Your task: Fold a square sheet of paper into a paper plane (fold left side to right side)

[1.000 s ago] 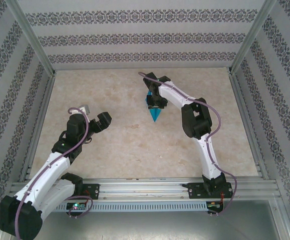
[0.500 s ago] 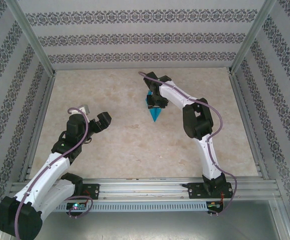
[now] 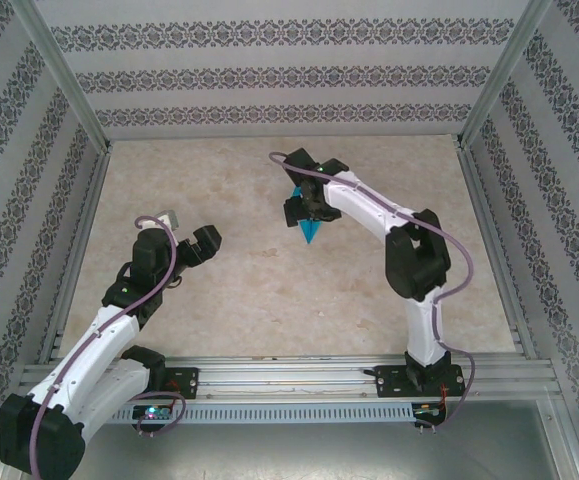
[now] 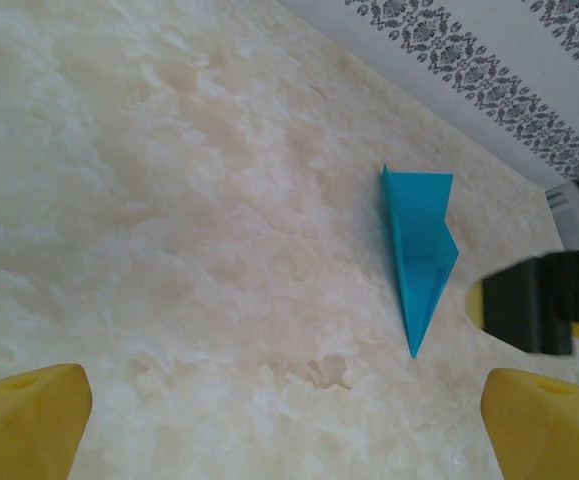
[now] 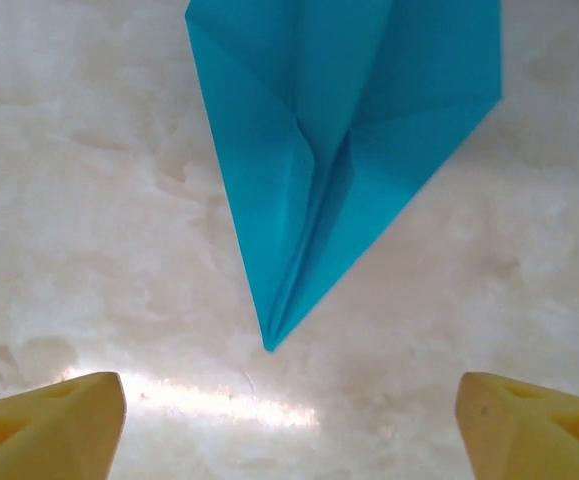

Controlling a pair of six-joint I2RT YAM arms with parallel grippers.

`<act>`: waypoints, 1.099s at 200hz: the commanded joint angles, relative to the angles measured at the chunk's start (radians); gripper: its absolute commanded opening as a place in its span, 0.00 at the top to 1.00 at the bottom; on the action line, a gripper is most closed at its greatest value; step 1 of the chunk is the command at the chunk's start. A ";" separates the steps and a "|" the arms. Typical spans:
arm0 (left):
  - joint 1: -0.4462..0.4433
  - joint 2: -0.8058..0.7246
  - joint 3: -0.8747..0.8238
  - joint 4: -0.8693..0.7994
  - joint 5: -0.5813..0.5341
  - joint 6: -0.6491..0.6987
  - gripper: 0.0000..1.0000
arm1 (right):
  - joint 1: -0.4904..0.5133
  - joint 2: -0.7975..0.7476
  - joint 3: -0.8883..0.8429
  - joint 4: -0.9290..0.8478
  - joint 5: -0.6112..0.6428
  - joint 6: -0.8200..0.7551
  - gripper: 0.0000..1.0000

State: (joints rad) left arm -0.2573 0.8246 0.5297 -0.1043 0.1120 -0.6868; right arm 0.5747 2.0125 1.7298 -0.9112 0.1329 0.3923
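The paper plane [image 3: 311,230] lies flat on the marbled table as a narrow turquoise dart, its tip pointing toward the near edge. In the right wrist view the paper plane [image 5: 339,150] shows its centre crease and folded flaps, with the tip ending short of my fingers. My right gripper [image 3: 300,206] hovers over the dart's wide back end, open [image 5: 289,425], nothing between the yellow fingertips [image 5: 54,420]. My left gripper [image 3: 191,233] sits well to the left, open [image 4: 289,430], looking across at the plane [image 4: 424,260].
The table [image 3: 219,290] is walled by patterned panels, with metal rails along its sides and near edge. The right arm's black gripper body [image 4: 539,305] stands just right of the dart in the left wrist view. Bare tabletop separates the two grippers.
The right arm's elbow has swung to the right and its gripper has shifted slightly left over the dart's back end. The paper and the left arm have not moved.
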 commanded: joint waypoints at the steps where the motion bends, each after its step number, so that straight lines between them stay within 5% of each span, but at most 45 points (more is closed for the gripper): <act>1: 0.021 0.001 0.028 -0.011 -0.018 0.033 0.00 | 0.009 -0.148 -0.105 0.070 0.074 -0.016 0.04; 120: 0.054 0.043 0.084 -0.016 -0.019 0.087 0.00 | -0.017 -0.816 -0.720 0.310 0.112 -0.058 0.02; 180: 0.061 0.065 0.087 0.008 -0.003 0.081 0.00 | -0.135 -1.114 -0.980 0.435 0.115 -0.066 0.02; 220: 0.068 0.065 0.090 0.008 0.001 0.081 0.00 | -0.204 -1.308 -1.122 0.497 0.247 -0.113 0.02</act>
State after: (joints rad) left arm -0.2104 0.8894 0.5896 -0.1070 0.1032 -0.6277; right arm 0.4007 0.7990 0.6792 -0.4965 0.2775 0.3328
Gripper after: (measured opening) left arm 0.998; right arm 0.982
